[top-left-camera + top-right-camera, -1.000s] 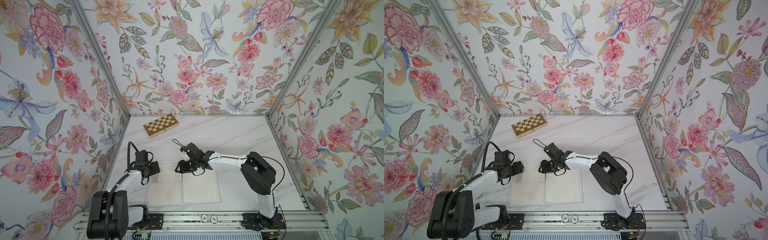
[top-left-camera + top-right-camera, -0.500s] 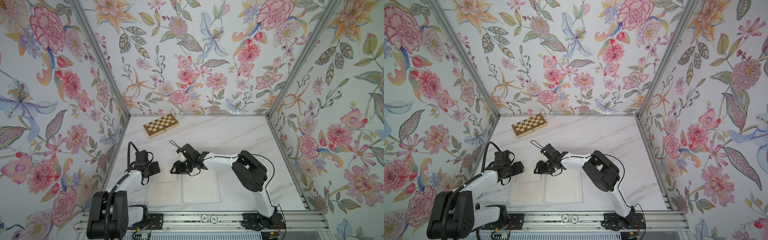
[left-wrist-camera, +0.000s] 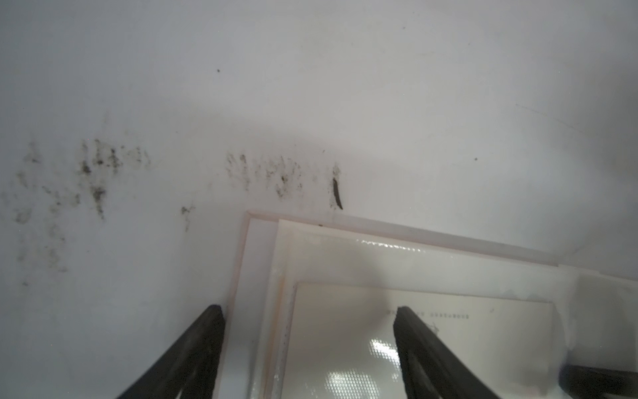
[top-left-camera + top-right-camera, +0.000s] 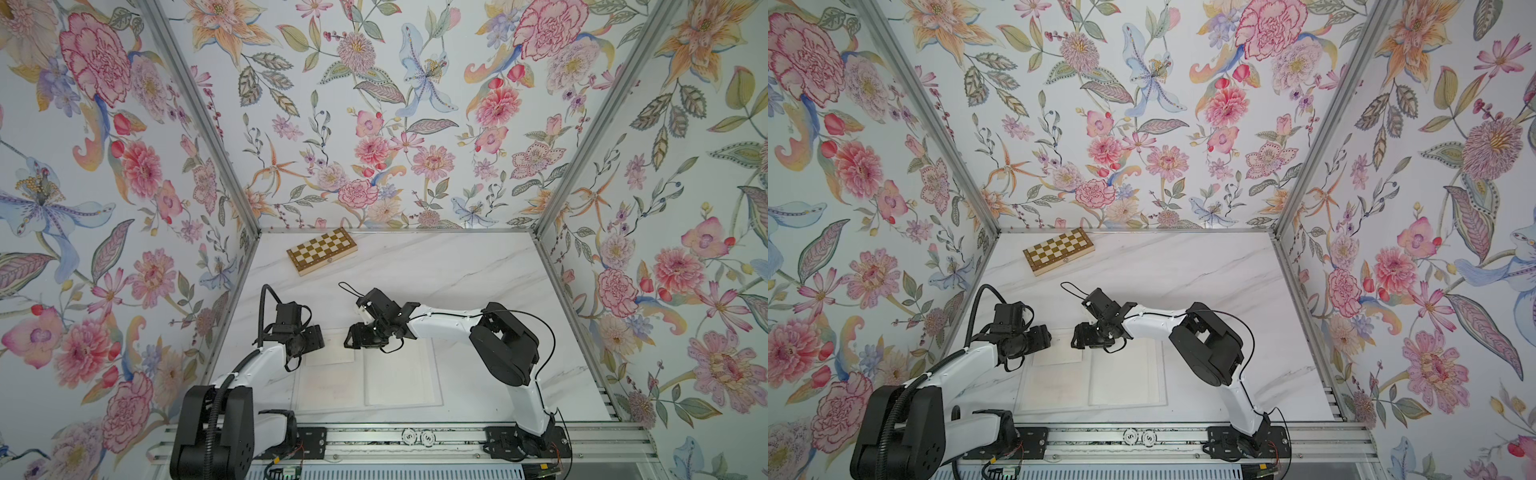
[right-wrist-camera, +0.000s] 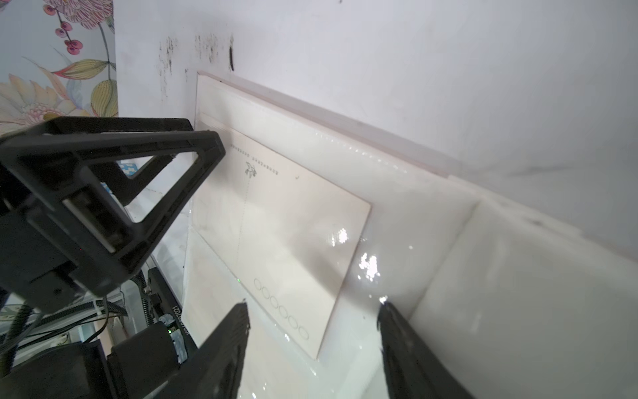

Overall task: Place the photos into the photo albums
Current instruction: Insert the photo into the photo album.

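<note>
Cream paper is what matters now: one cream photo card (image 5: 293, 224) with a row of small rings printed on it lies flat on the open photo album (image 4: 399, 382), on the page at the left arm's side, up at the far end of that page; shiny spots of light sit on it, so it looks like it is under the clear sleeve, but I cannot be sure it is all the way in; no other photos show anywhere; the album lies on the white counter (image 4: 415, 270) close to the robot, and the checkered chessboard box (image 4: 322, 250) is well apart at the back; the right pincer (image 5: 313, 302) is spread wide with nothing in it, one finger over the card's end with the rings and one over the bare page beside the fold; the left pincer (image 3: 308, 308) is spread too and holds nothing, one finger by the album's outer corner and one over the card; I think the step is getting this card neat in its sleeve and letting go; to do it well, the left pincer should press the page down softly so the album does not slide, while the right one nudges the card flat and straight, not at a slant; the sleeve looks thin and slippery, so a hard push could bend the card or wrinkle the plastic; lifting straight up should keep the card from being dragged back out.
</note>
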You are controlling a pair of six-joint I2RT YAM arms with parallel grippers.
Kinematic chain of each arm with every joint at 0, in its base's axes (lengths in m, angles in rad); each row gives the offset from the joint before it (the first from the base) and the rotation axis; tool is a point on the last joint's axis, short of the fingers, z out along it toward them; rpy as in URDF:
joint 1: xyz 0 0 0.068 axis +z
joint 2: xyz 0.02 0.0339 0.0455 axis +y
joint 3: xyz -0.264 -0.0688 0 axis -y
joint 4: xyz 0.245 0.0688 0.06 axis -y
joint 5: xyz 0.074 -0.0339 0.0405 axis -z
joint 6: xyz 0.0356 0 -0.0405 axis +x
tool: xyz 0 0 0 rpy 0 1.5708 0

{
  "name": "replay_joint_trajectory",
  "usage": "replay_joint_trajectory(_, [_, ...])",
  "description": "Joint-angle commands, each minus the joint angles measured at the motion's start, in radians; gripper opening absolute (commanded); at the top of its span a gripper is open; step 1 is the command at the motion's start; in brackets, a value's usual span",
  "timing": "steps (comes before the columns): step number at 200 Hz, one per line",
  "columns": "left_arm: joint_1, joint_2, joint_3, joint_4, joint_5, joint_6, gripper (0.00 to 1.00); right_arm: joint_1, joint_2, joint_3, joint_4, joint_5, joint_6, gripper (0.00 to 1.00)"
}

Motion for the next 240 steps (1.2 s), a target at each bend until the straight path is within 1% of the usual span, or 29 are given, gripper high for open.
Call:
replay_joint_trajectory(1, [-0.041,-0.006,-0.039,-0.035,0.009,-0.057,0.76,0.001,-0.010,-0.024,-0.108,0.086,-0.040,0.63])
replay_joint_trajectory(23, [-0.106,-0.007,-0.062,-0.016,-0.017,-0.105,0.76,-0.007,-0.008,-0.041,-0.125,0.115,-0.046,0.63])
replay_joint_trajectory(32, [-0.132,-0.004,-0.068,-0.008,-0.024,-0.123,0.76,-0.013,-0.011,-0.047,-0.137,0.135,-0.054,0.66])
replay_joint_trajectory(48, [-0.170,0.004,-0.067,0.001,-0.037,-0.146,0.75,-0.024,-0.026,-0.061,-0.150,0.164,-0.066,0.67])
replay_joint_trajectory(104, [-0.266,0.045,-0.048,0.028,-0.050,-0.202,0.75,-0.079,-0.103,-0.136,-0.149,0.190,-0.096,0.67])
replay_joint_trajectory(143, [-0.280,0.027,-0.024,0.003,-0.080,-0.197,0.75,-0.085,-0.176,-0.167,-0.143,0.189,-0.117,0.67])
replay_joint_trajectory(175, [-0.277,0.005,0.033,-0.081,-0.120,-0.141,0.76,-0.087,-0.238,-0.205,-0.146,0.193,-0.118,0.68])
replay_joint_trajectory(189, [-0.276,-0.005,0.047,-0.103,-0.129,-0.126,0.76,-0.091,-0.270,-0.232,-0.147,0.204,-0.118,0.71])
replay_joint_trajectory(205, [-0.276,-0.008,0.053,-0.110,-0.109,-0.110,0.76,-0.103,-0.305,-0.266,-0.156,0.213,-0.117,0.72])
replay_joint_trajectory(217, [-0.277,-0.005,0.050,-0.107,-0.073,-0.099,0.76,-0.113,-0.338,-0.297,-0.156,0.210,-0.113,0.72])
replay_joint_trajectory(240, [-0.281,-0.025,0.014,-0.054,0.033,-0.092,0.75,-0.138,-0.419,-0.375,-0.156,0.204,-0.096,0.72])
